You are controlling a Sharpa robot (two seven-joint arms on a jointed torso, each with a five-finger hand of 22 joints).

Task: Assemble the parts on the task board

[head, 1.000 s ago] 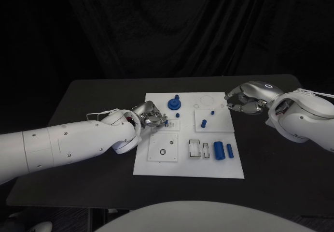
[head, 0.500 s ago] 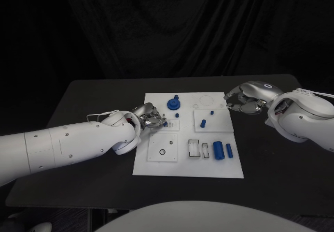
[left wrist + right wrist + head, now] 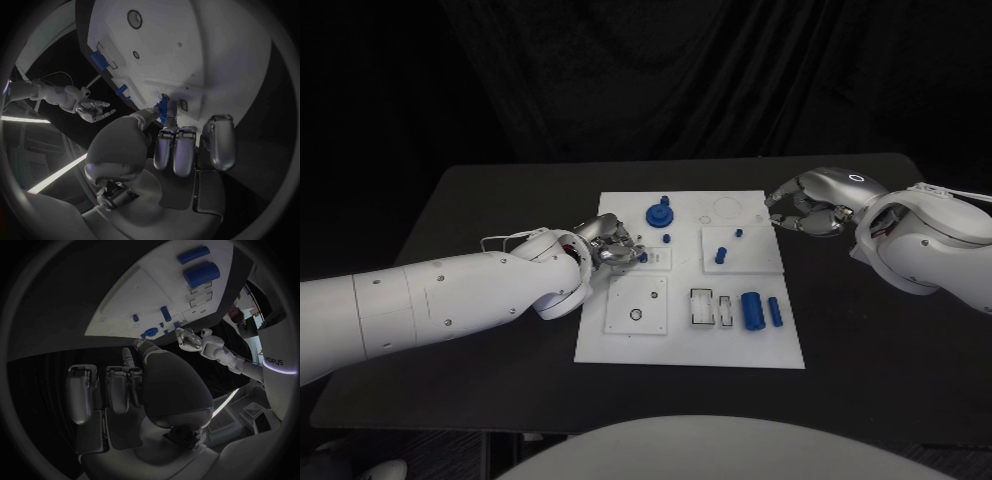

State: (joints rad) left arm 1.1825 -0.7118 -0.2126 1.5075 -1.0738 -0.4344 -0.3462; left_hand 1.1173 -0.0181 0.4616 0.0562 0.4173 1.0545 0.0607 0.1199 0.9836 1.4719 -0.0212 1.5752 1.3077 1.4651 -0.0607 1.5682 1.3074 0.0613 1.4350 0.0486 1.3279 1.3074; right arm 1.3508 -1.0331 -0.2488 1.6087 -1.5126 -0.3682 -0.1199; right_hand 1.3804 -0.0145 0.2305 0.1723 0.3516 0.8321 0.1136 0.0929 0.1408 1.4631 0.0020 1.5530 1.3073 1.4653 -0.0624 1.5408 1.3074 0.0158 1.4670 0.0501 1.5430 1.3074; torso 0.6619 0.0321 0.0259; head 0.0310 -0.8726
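Observation:
The white task board (image 3: 689, 335) lies mid-table. My left hand (image 3: 609, 247) rests over its left side and pinches a small blue part (image 3: 163, 107) between thumb and fingers, right against the board (image 3: 187, 40). My right hand (image 3: 805, 212) hovers at the board's far right corner with nothing in it. The left wrist view shows that right hand (image 3: 92, 107) with its fingers spread. A blue knob (image 3: 661, 213), a short peg (image 3: 721, 255), a thick cylinder (image 3: 753, 310) and a thin rod (image 3: 776, 312) sit on the board.
Two white slotted blocks (image 3: 714, 308) stand left of the cylinder, and a round hole (image 3: 636, 313) marks the plate near the board's left side. Bare black table (image 3: 488, 200) surrounds the board on every side, with its edges beyond.
My left hand has shifted slightly at the board's left side, and the blue part in its fingers shows less from above. The right hand has stayed put.

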